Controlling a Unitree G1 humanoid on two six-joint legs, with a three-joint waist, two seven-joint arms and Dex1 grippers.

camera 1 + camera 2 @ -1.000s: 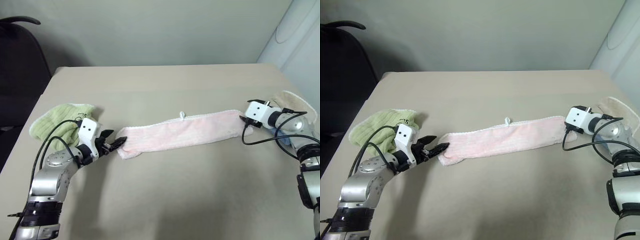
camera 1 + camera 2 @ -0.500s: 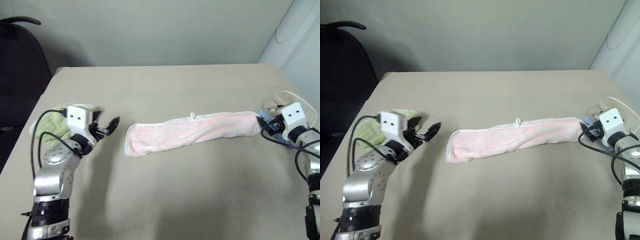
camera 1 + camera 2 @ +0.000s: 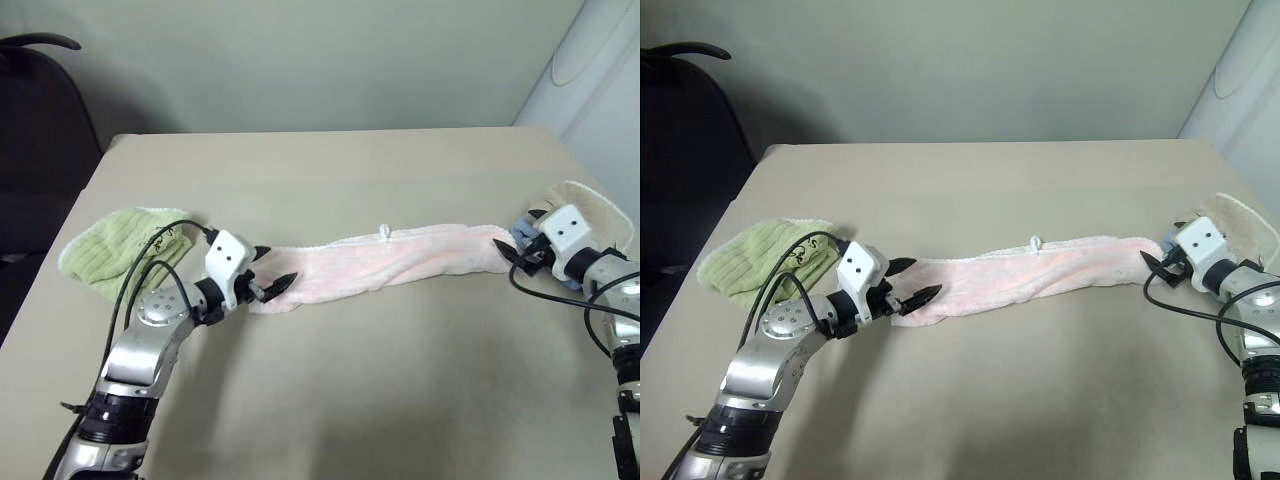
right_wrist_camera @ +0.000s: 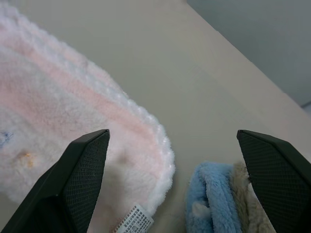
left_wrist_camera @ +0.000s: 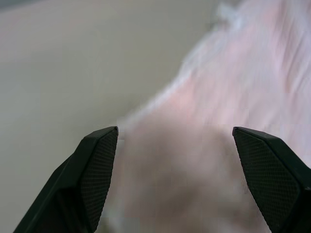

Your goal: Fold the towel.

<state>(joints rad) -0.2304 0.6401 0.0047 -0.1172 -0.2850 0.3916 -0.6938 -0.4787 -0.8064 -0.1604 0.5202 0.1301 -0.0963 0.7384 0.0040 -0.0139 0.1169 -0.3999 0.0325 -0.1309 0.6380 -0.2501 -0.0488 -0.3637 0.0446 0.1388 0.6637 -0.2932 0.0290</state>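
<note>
While the towel [image 3: 385,262] is lying as a long narrow band across the middle of the desk [image 3: 330,390], wide bare room is stretching in front of it and behind it toward the far edge. A green cloth [image 3: 115,245] is sitting near the desk's left edge, and a beige towel [image 3: 590,210] with a blue cloth [image 4: 211,194] is lying at the right edge, just beside the pink band's right end. The left claw [image 3: 272,272] is reaching forward and rightward, its fingers spread wide over the towel's left end without pinching it. The right claw [image 3: 512,256] is pointing at the right end, likewise spread wide and holding nothing. Half a second ago the left claw was hanging apart from the towel by the green cloth; it has since swung in over the left end.
</note>
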